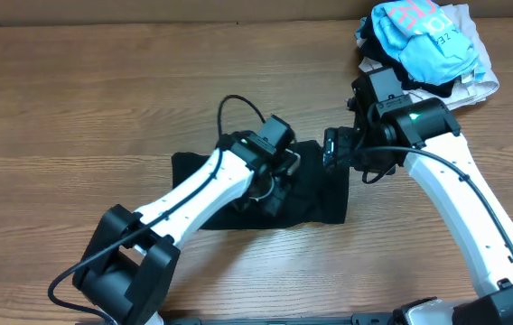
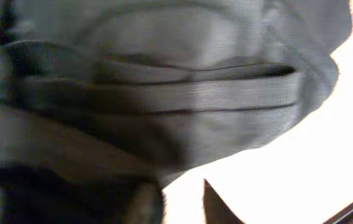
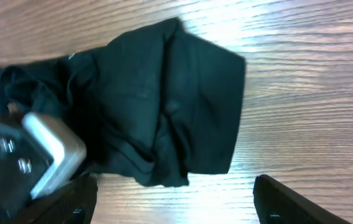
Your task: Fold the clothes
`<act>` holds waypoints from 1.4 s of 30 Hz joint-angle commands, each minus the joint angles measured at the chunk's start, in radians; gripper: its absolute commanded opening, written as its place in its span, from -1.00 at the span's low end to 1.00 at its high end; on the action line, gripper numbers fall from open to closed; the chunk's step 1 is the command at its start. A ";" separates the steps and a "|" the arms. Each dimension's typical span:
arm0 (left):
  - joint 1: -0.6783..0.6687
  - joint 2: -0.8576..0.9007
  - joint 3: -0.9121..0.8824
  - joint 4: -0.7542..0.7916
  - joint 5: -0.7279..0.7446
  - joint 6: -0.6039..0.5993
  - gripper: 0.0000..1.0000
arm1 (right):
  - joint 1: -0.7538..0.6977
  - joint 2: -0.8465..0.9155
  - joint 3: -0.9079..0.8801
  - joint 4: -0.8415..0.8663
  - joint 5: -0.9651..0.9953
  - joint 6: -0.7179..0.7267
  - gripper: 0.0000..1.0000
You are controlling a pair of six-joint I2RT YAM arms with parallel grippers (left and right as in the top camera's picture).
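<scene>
The black shirt [image 1: 315,194] lies bunched and partly folded on the wooden table at centre. My left gripper [image 1: 273,173] is down in the shirt's middle. In the left wrist view its fingers [image 2: 183,199] sit close together at the edge of dark fabric [image 2: 164,93], which fills the frame with a hem running across. My right gripper [image 1: 331,149] hovers at the shirt's far right edge. In the right wrist view its fingers [image 3: 176,199] are wide open and empty above bare wood, with the shirt [image 3: 164,93] just beyond them. The neck label is hidden.
A pile of other clothes sits at the table's back right corner: a light blue garment with pink letters [image 1: 419,32] on white and beige ones [image 1: 473,81]. The left gripper's metal body [image 3: 40,149] shows in the right wrist view. Bare wood [image 1: 76,117] spreads to the left.
</scene>
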 commanded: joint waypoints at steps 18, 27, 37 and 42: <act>0.231 -0.100 0.394 -0.252 -0.035 0.002 1.00 | -0.080 0.011 -0.316 0.200 -0.154 -0.003 0.68; 0.309 -0.127 0.438 -0.239 -0.035 0.060 1.00 | -0.080 0.011 -0.594 0.562 -0.187 0.011 0.42; 0.309 -0.127 0.438 -0.245 -0.056 0.063 1.00 | -0.081 0.058 -0.676 0.704 -0.170 0.036 0.41; 0.310 -0.127 0.438 -0.261 -0.093 0.063 1.00 | -0.082 0.140 -0.676 0.741 -0.120 0.070 0.41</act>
